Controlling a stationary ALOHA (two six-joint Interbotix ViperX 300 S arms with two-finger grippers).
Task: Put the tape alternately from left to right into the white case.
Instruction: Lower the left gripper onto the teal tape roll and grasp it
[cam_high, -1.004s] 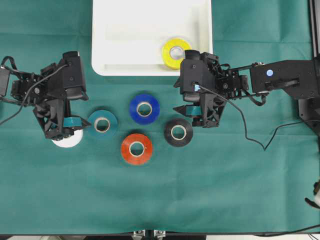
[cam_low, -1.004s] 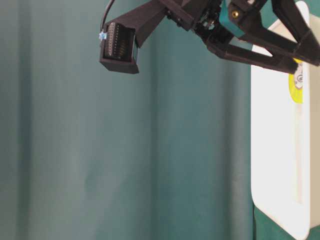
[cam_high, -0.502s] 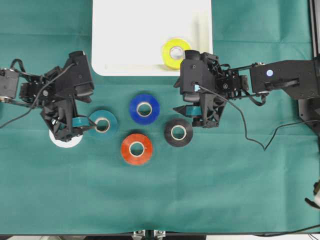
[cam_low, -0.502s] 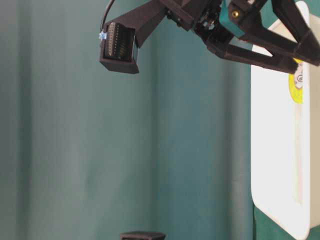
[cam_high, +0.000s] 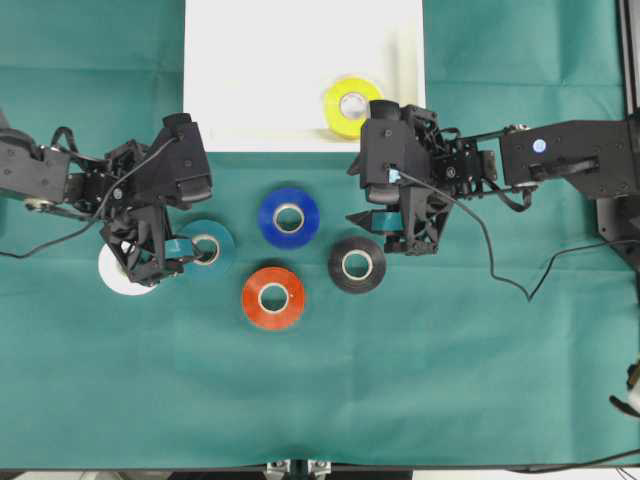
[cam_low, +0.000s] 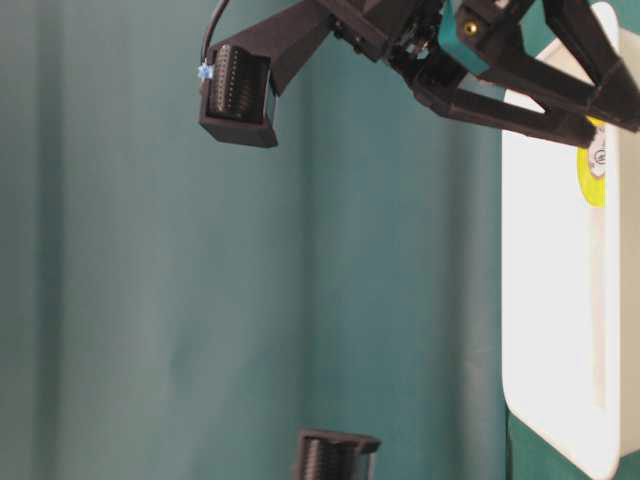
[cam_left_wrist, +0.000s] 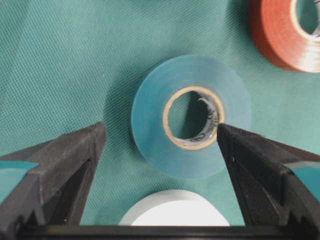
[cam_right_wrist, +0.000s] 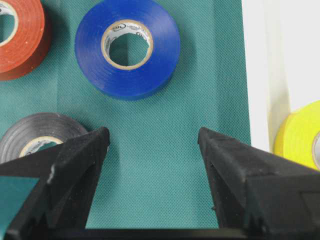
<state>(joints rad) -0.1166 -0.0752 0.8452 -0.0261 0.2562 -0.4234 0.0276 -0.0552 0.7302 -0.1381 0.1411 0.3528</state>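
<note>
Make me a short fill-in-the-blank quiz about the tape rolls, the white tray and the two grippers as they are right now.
1. The only roll inside the white case is ____.
2. The left gripper is open, with the ____ tape roll between its fingers.
3. On the cloth, the red roll lies directly below the ____ roll in the overhead view.
4. The right gripper is ____, holding nothing.

Missing words: yellow; teal; blue; open
</note>
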